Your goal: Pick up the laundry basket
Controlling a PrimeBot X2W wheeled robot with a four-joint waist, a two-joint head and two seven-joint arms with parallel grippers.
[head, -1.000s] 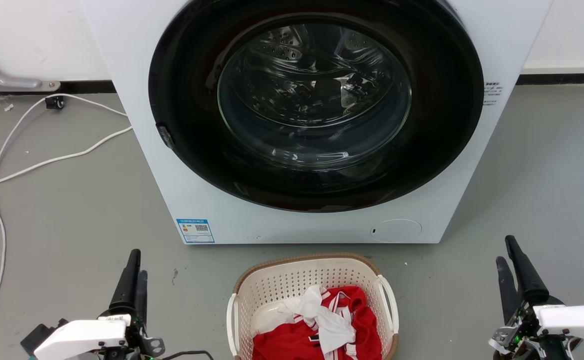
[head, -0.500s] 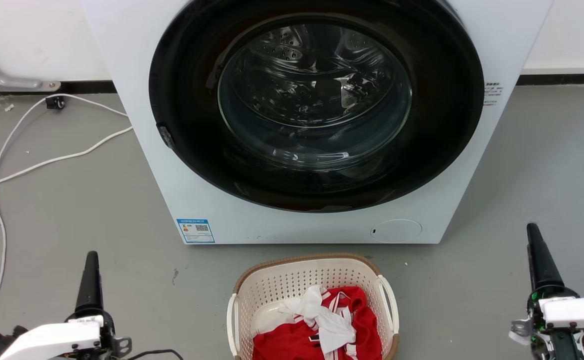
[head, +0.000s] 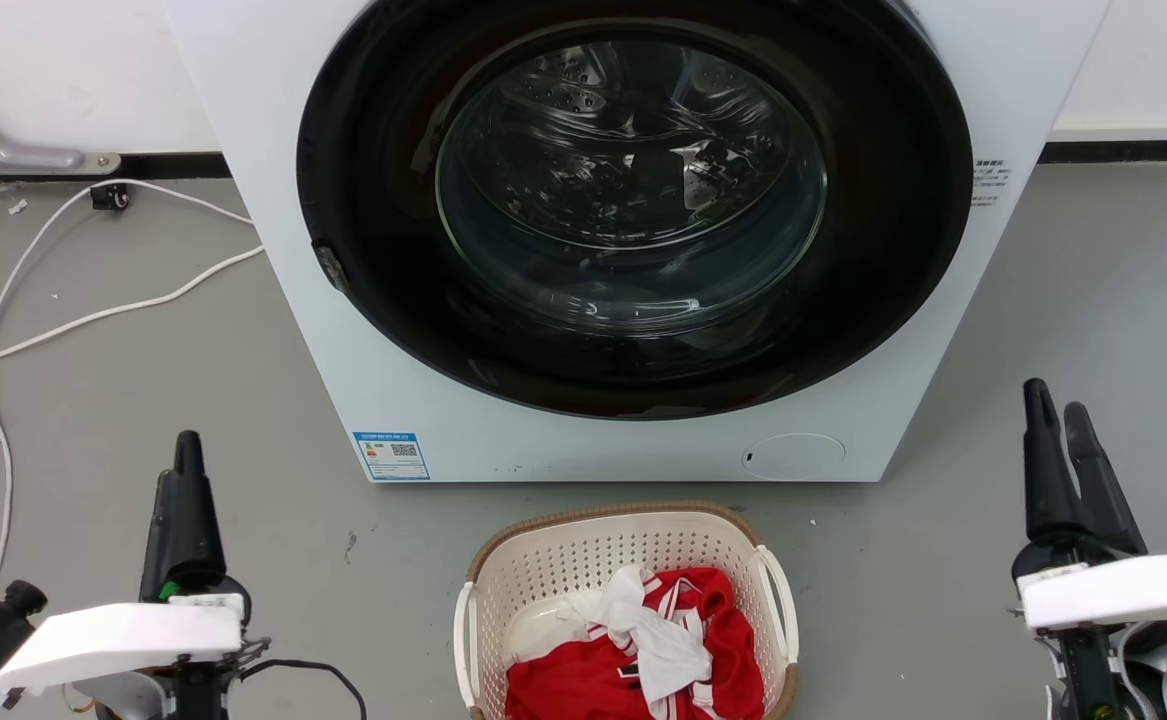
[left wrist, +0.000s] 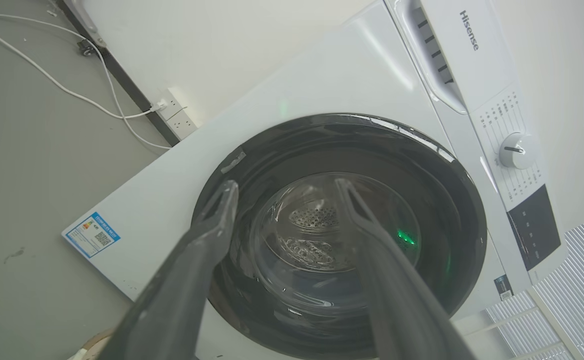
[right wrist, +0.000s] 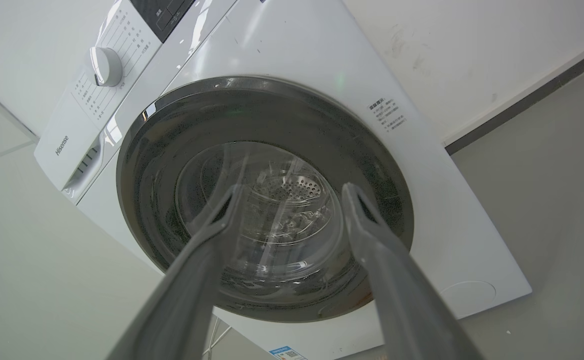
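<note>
The left gripper has its two dark fingers set apart and holds nothing; it hangs over the floor at the left of the laundry basket, well apart from it. The right gripper is parted in the same way and is also empty, well apart from the basket on the other side. The basket stands between them on the grey floor, just in front of the white washing machine, and holds a red garment with a white cloth on top. The machine's round dark door is closed. A white cable lies across the floor on the left and runs to a wall socket. Behind the machine are a white wall and a dark skirting.
</note>
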